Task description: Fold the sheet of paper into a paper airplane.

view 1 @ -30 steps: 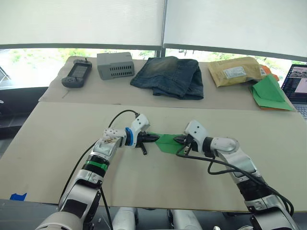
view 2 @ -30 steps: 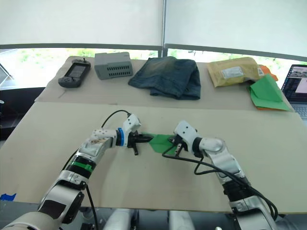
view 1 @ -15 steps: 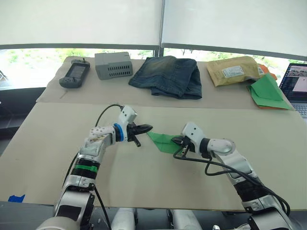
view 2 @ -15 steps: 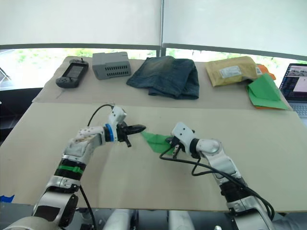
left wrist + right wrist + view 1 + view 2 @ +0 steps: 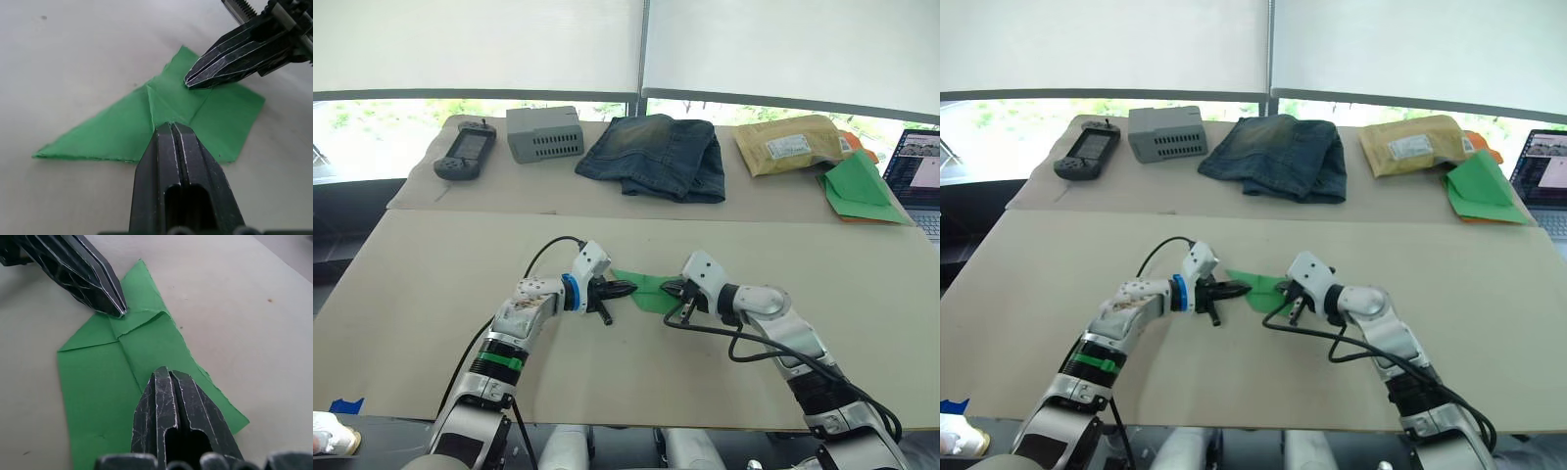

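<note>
Both claws are pinched tight, with no gap between the fingers, and neither one holds anything. My left gripper [image 5: 625,289] and my right gripper [image 5: 670,288] point at each other across the big tan table [image 5: 431,294]. Each tip rests on top of the sheet of paper [image 5: 644,290], which lies flat between them near the middle of the table.

From my left wrist camera, the green sheet has two corners folded in to make a point at one end, with a crease down the middle. The other end looks square. My left tip sits in past the near edge, by the crease. My right tip touches where the flaps meet.

I think I am at the pressing step, rubbing the folds flat so they stay down. It is no plane yet. Next, I think one claw must hold the paper down while the other opens, gets under an edge and folds the sheet in half along the middle line. Thin paper slides easily, so I should go slowly.

Far away at the back lie the jeans [image 5: 661,155], a grey box [image 5: 547,133] and a bigger green paper heap [image 5: 862,190].
</note>
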Controlling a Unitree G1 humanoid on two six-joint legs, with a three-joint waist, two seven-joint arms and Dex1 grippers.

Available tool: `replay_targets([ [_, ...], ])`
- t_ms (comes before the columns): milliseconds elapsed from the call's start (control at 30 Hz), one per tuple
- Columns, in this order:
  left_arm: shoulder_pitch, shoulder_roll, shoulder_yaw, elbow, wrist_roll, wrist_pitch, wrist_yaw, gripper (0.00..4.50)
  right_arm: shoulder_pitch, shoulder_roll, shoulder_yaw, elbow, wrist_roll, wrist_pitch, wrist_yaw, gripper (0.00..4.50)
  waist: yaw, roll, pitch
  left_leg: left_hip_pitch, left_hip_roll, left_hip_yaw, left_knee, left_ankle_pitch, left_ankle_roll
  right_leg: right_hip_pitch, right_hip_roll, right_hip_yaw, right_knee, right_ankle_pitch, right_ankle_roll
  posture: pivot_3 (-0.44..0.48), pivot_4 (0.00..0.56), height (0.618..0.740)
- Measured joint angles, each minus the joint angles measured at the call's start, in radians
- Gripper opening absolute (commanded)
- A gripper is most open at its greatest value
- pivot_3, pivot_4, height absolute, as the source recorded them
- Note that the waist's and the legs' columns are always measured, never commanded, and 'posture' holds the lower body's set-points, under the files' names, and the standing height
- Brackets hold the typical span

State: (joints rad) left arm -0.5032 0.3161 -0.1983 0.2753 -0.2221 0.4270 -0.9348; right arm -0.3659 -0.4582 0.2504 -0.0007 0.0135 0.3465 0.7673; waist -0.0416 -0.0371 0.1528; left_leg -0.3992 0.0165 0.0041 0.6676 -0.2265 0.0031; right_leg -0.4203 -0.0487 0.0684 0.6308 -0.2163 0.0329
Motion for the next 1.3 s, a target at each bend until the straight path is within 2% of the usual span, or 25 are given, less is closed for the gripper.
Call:
replay_targets([
  [167, 0.012, -0.022, -0.011, 0.002, 0.028, -0.050, 0.044, 0.00, 0.029, 0.000, 0.002, -0.052, 0.002, 0.026, -0.007, 0.03, 0.003, 0.000, 0.000, 0.000, 0.000, 0.000, 0.000, 0.000, 0.000, 0.001, 0.000, 0.000, 0.000, 0.000, 0.000, 0.000, 0.150, 0.740],
  [300, 0.011, -0.036, -0.003, 0.003, 0.028, -0.034, 0.069, 0.00, 0.051, 0.006, 0.008, -0.085, 0.006, 0.036, -0.013, 0.03, 0.005, 0.000, 0.000, 0.001, -0.001, 0.000, 0.000, 0.000, 0.000, 0.001, -0.001, 0.000, 0.000, -0.004, 0.006, 0.000, 0.150, 0.740],
  [433, 0.012, -0.037, -0.006, -0.001, 0.028, -0.023, 0.069, 0.00, 0.057, 0.020, 0.012, -0.090, 0.001, 0.034, -0.035, 0.03, 0.004, 0.000, 0.000, 0.001, 0.000, 0.000, 0.000, 0.000, 0.000, 0.001, 0.000, 0.000, 0.000, -0.004, 0.006, 0.000, 0.150, 0.740],
  [767, 0.008, -0.034, -0.019, -0.005, 0.031, -0.013, 0.062, 0.00, 0.002, 0.116, 0.052, -0.055, -0.040, -0.001, -0.111, 0.03, 0.005, 0.000, -0.001, 0.001, -0.001, 0.000, 0.000, 0.000, 0.000, 0.001, -0.001, 0.000, 0.000, -0.003, 0.005, 0.000, 0.150, 0.740],
  [1300, -0.003, -0.037, -0.030, 0.016, 0.035, -0.011, 0.057, 0.00, 0.119, 0.082, 0.005, -0.104, -0.070, 0.021, -0.204, 0.03, 0.010, 0.000, -0.011, 0.002, -0.001, 0.000, 0.000, 0.000, 0.000, 0.002, -0.002, 0.000, -0.001, -0.004, 0.007, 0.000, 0.150, 0.740],
])
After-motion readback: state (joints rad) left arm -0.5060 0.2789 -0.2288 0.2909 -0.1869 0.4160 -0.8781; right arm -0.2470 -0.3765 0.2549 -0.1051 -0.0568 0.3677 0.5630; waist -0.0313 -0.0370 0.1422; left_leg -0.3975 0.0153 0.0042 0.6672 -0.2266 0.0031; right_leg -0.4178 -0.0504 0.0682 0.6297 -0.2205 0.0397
